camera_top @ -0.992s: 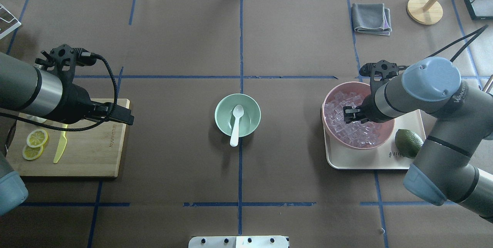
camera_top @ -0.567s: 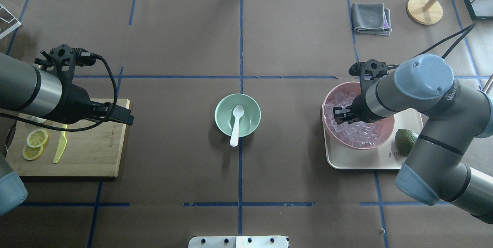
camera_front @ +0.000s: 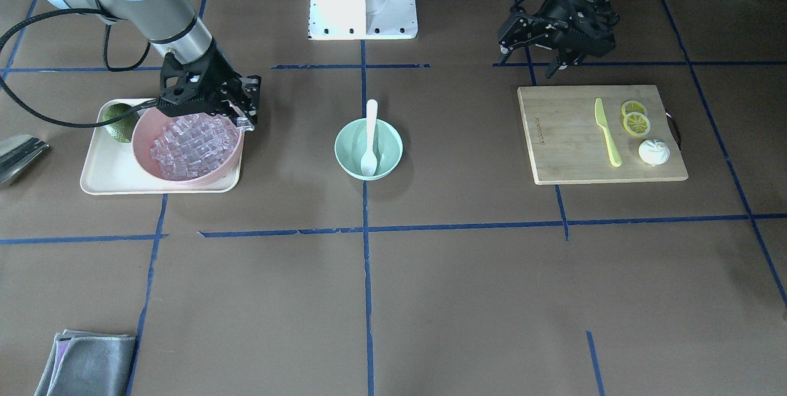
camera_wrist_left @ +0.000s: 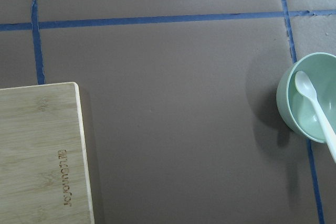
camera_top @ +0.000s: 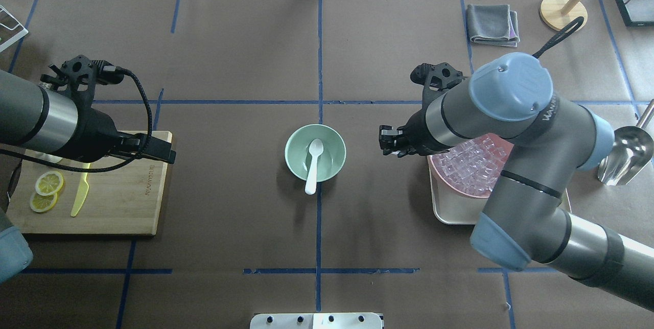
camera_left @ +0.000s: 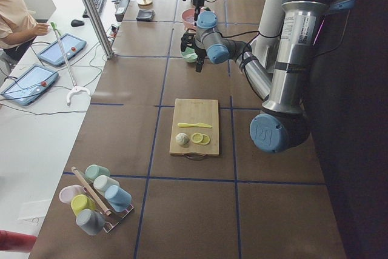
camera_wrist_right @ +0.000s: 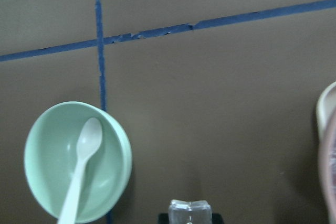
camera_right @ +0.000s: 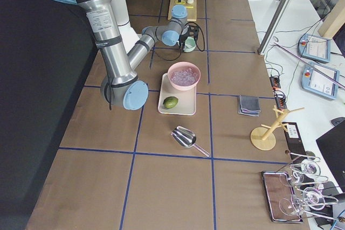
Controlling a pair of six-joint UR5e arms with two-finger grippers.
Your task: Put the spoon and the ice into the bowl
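While the right tool (camera_top: 384,145) hangs over the bare surface (camera_top: 368,206) between the pink bowl (camera_front: 141,159) and the bowl (camera_top: 292,164), its fingers are clamped on a single ice cube (camera_wrist_right: 190,210) (the wrist view shows it pinched at the bottom edge of the frame). The spoon (camera_top: 312,164) already lies in the mint-green bowl, scoop inside and handle resting over the rim toward the robot, so that half of the job looks done. The rest of the ice (camera_front: 192,138) sits heaped in the pink bowl on the tray (camera_front: 98,186).

Most likely to go wrong is the carry itself. The cube is small and slick, and it could slip out short of the bowl and skid across the surface. A release from too high could bounce the cube out, or strike the overhanging spoon and tip it off the rim. Coming in too low risks nudging the handle or shoving the light bowl.

Over the corner of the cutting board (camera_top: 127,201) hovers the left tool (camera_top: 163,151), well apart from the bowl. Its fingers are wide apart.
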